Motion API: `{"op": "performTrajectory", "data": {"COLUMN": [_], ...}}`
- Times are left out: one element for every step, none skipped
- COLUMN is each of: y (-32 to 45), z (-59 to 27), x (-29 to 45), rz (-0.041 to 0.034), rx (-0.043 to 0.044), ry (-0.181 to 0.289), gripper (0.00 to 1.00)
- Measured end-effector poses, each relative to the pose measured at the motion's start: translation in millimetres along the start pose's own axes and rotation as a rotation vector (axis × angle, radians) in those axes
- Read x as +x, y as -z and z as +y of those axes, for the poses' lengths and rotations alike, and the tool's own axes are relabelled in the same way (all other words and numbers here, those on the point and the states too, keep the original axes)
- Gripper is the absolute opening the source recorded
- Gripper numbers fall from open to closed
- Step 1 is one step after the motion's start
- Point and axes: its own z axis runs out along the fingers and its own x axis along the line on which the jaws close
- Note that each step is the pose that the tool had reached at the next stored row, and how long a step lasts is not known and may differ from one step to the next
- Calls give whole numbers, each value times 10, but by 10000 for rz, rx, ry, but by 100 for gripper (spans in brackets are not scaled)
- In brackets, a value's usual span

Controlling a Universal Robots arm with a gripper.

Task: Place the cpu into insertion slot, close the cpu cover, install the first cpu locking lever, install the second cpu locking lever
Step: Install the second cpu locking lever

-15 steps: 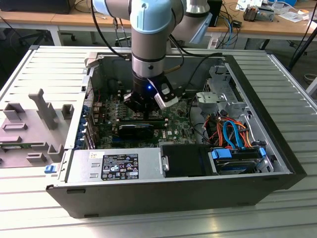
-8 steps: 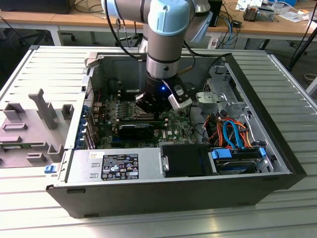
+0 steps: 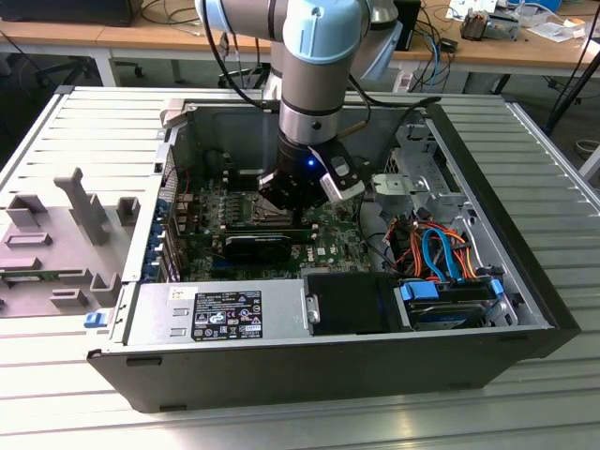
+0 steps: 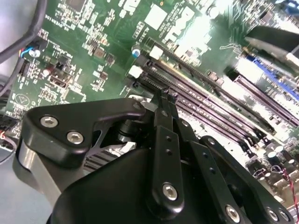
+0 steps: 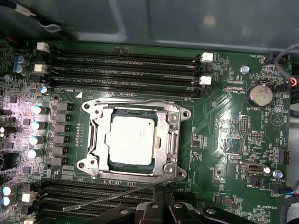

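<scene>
With the chip (image 5: 130, 139) seated in its socket (image 5: 174, 140) under the lowered cover (image 5: 134, 104), our gripper (image 5: 162, 201) sits pinched shut on nothing, next to the thin lever (image 5: 110, 196) beside the socket.

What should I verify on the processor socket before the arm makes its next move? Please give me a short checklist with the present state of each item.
1. The cpu lies flat in the insertion slot: ok, in the first wrist view.
2. The cpu cover is down around the chip: ok.
3. The far lever lies along the cover's edge: ok, but whether it is hooked, cannot tell.
4. The near lever is latched: not ok, this thin rod slants away from the cover, across the memory slots.
5. The claw is beside the near lever's inner end: ok.
6. The claw touches that lever: cannot tell.
</scene>
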Motion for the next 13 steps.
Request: {"op": "performTrajectory", "data": {"y": [-1,-2,-3,-3,-3,-4,-4,-5,-5,-6,-7,-7,-9], "z": [2,4,5,6,7,8,7,7,7,6,4,3,-3], "x": [19,39,51,61,72,96,112,129,162,183,211,235,281], "rz": [-3,-3,-3,-4,-3,-3,-4,-6,-9,-11,-15,-18,-24], "rx": [-21,-32,-36,-36,-36,-36,-36,-37,-37,-37,-39,-38,-39], "ry": [2,2,2,1,2,3,3,3,2,2,1,2,3], "gripper": [11,11,11,11,11,11,11,11,11,11,11,11,11]}}
